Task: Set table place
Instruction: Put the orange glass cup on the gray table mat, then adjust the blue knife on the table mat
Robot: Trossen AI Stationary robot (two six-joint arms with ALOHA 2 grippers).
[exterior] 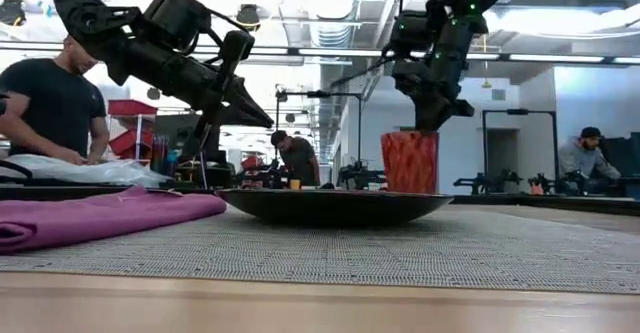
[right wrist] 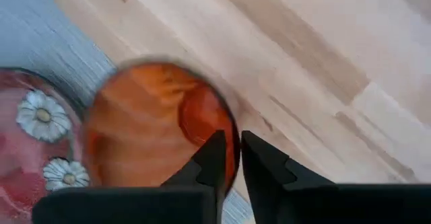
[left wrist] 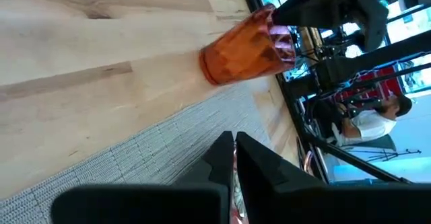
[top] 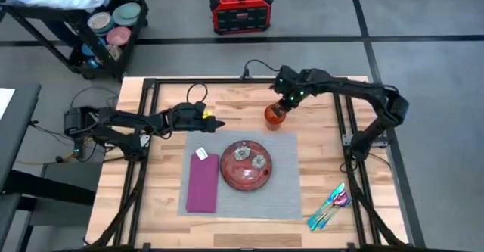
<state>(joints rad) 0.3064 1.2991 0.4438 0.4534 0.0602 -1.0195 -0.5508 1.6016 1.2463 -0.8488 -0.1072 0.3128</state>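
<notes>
A grey placemat (top: 287, 199) lies on the wooden table (top: 162, 199). On it sit a red flowered plate (top: 246, 165) and a purple napkin (top: 203, 185). An orange ribbed cup (top: 274, 114) stands upright just beyond the placemat's far edge, with my right gripper (right wrist: 231, 158) shut on it from above. The plate hides the cup's base in the low view. My left gripper (top: 218, 123) hovers shut and holding nothing over the placemat's far left corner, pointing toward the cup (left wrist: 246, 46). My right gripper pinches the cup's rim (right wrist: 234, 131) on one side, one finger inside the cup and one outside. The fingers come from above, pointing down. The cup (exterior: 410, 161) stays upright below them. Whether its base touches the wood, I cannot tell.
Colourful cutlery (top: 329, 205) lies on the wood near the table's front right, beside the placemat. A cart with bowls (top: 113, 25) and a red box (top: 240, 10) stand on the floor beyond the far edge. People (exterior: 50, 103) are in the room behind.
</notes>
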